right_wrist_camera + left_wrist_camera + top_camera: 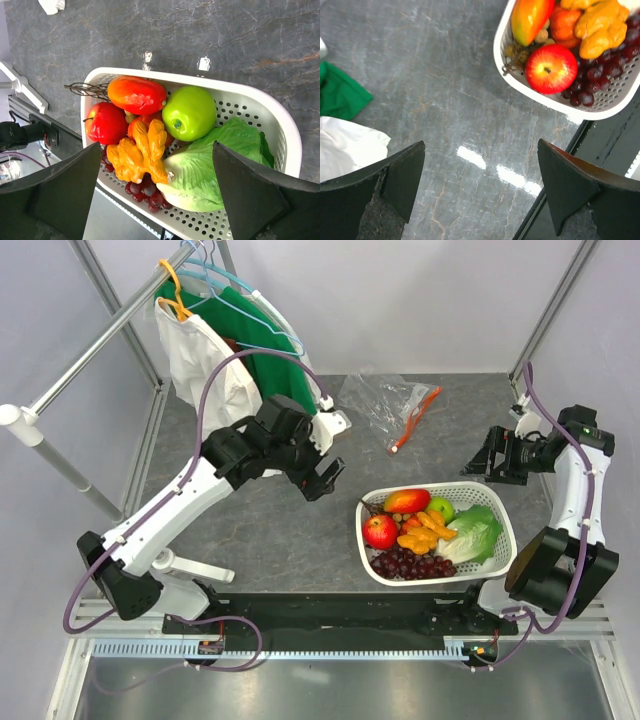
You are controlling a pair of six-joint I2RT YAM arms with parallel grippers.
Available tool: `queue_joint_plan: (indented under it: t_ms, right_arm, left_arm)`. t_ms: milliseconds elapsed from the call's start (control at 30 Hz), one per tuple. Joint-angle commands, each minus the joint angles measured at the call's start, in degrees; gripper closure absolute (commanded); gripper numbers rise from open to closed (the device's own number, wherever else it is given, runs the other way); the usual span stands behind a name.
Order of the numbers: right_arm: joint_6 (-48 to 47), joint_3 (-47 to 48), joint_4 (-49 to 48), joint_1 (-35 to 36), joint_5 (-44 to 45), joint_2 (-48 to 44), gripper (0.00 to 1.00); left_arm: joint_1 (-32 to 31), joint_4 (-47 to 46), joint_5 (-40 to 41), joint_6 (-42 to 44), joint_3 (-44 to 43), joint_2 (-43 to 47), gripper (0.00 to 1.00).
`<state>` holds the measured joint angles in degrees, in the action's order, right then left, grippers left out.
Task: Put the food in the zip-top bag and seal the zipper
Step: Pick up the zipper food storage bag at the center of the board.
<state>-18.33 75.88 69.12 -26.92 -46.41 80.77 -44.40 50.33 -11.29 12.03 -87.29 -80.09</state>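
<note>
A white lattice basket point(497, 504) at the front right holds the food: a red apple point(380, 531), a mango point(407, 501), a green apple point(441, 508), orange pieces point(424, 532), lettuce point(472, 535) and dark grapes point(410, 565). The clear zip-top bag point(378, 397) lies flat at the back, its orange-red zipper point(415, 418) on its right side. My left gripper point(322, 480) is open and empty, left of the basket above bare table point(481, 142). My right gripper point(490, 462) is open and empty just behind the basket point(157, 145). The right wrist view shows the green apple point(189, 112) and lettuce point(220, 165).
A clothes rail with hangers and white and green garments point(215, 350) stands at the back left, behind the left arm. Green cloth point(337, 92) and white cloth point(345, 150) show in the left wrist view. The table's front edge runs just beyond the basket rim point(520, 87).
</note>
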Motion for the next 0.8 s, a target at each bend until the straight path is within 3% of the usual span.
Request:
queue_joint_plan:
  t_ms: [0,267,533,767]
  right_arm:
    - [3.5,0.3,-3.8,0.6,-0.5,0.1,0.02]
    - [8.2,-1.1,-8.3,1.2,-1.5,0.5,0.02]
    - [14.5,-3.8,-14.7,1.4,-1.9,-0.4,0.02]
    - [15.2,-4.4,-15.7,1.3,-0.6,-1.1,0.02]
  left_arm:
    - [0.7,-3.2,-1.4,-0.8,-5.1,0.4,0.0]
    - [1.2,-6.0,0.9,-2.1,-15.1,-8.9,0.02]
    - [2.5,-9.5,8.8,-6.3,-30.1,-29.2,0.08]
    - [4.1,-15.1,4.7,-11.2,-39.0,-44.1,0.16]
